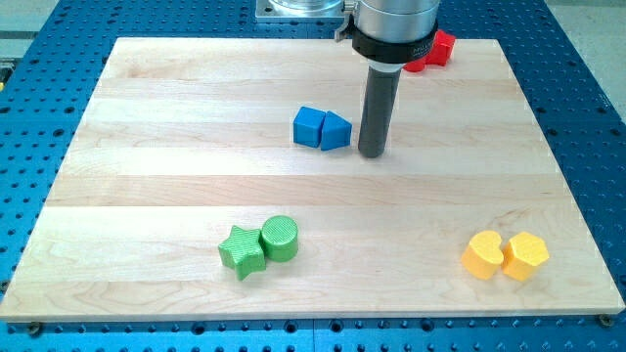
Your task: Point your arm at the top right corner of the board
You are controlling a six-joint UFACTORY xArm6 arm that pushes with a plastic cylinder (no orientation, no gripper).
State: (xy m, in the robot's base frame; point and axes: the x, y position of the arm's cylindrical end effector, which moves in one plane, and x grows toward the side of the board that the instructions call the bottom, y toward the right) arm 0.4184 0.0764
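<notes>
Camera view shows my tip on the tabletop, just right of two touching blue blocks; I carry no pincer. A red block sits near the top right corner, up and right of my tip. Green and yellow pairs lie near the view's bottom.

Board, positions taken from my tip:
- blue cube, blue wedge: touching each other, just to the view's left.
- red block: toward the view's top right.
- green star, green cylinder: bottom left.
- yellow heart, yellow hexagon: bottom right.
</notes>
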